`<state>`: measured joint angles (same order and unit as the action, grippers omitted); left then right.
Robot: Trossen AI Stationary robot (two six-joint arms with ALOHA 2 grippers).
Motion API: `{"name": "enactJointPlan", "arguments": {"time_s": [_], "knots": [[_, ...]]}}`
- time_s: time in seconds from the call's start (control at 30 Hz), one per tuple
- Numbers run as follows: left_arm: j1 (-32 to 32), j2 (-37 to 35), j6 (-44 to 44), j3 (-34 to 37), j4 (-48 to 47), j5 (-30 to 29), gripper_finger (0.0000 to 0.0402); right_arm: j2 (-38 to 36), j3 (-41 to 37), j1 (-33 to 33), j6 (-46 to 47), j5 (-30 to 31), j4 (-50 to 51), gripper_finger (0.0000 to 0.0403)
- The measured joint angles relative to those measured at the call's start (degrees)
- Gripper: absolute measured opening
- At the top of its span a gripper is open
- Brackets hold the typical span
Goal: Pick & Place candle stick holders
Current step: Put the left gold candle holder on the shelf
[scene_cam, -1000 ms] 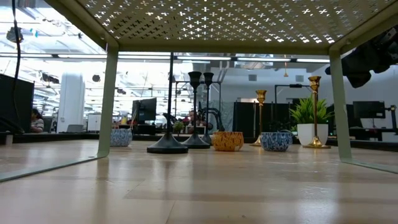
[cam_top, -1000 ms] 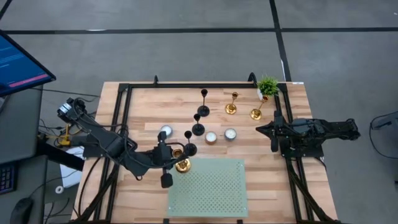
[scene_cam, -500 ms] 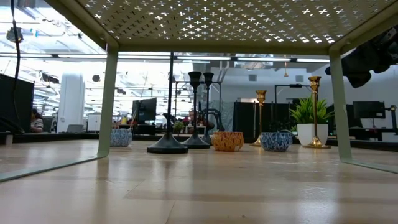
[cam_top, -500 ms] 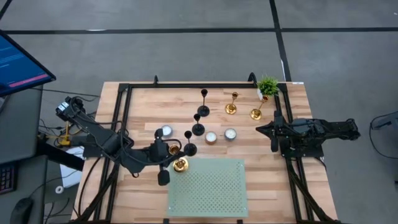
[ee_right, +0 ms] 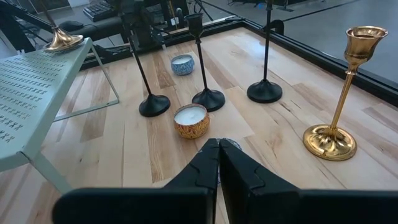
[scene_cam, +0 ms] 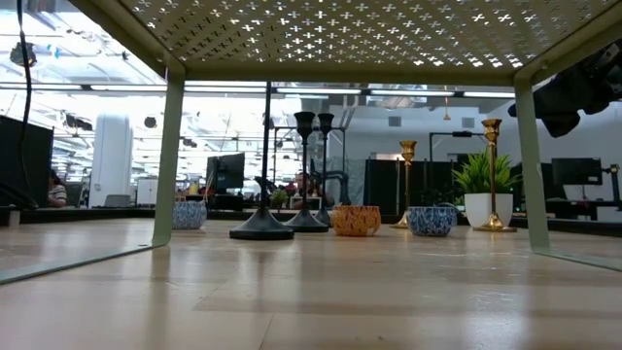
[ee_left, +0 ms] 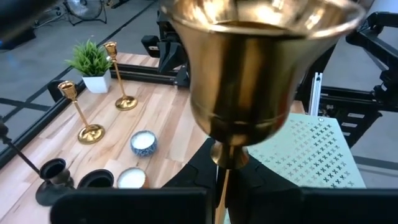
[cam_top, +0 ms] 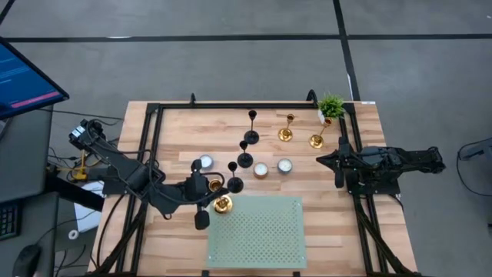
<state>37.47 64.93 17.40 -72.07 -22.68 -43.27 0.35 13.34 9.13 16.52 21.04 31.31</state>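
High view: the left gripper (cam_top: 214, 201), jaws closed on a gold candle holder (cam_top: 223, 204), sits at the corner of the green perforated rack (cam_top: 257, 235). The right gripper (cam_top: 337, 163), jaws shut and empty, waits at the counter's (cam_top: 177, 138) right edge.

A grey floor (cam_top: 231, 54) crossed by dark seams surrounds a pale wooden bench (cam_top: 177, 127) edged by a black frame (cam_top: 231, 105). Off the bench's left edge stand a lit monitor (cam_top: 23, 77) showing blue and pink, a dark desk (cam_top: 19, 165) and loose cables (cam_top: 65, 165). Level with the benchtop, the room behind opens into a wide, bright workspace: ceiling lights (scene_cam: 58, 49) glare overhead, a white column (scene_cam: 110, 160) rises at left, and screens (scene_cam: 225, 170) and dark cabinets (scene_cam: 389, 190) line the far side. A seated person (scene_cam: 56, 188) shows at the far left, beside a dark panel (scene_cam: 24, 160).
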Motion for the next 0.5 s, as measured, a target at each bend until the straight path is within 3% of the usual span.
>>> {"name": "enactJointPlan", "arguments": {"time_s": [0.5], "knots": [[-0.48,-0.09,0.47,1.97,1.16,-0.22,0.0010,-0.01,0.00,0.00,-0.01,0.00,0.02,0.0006]]}}
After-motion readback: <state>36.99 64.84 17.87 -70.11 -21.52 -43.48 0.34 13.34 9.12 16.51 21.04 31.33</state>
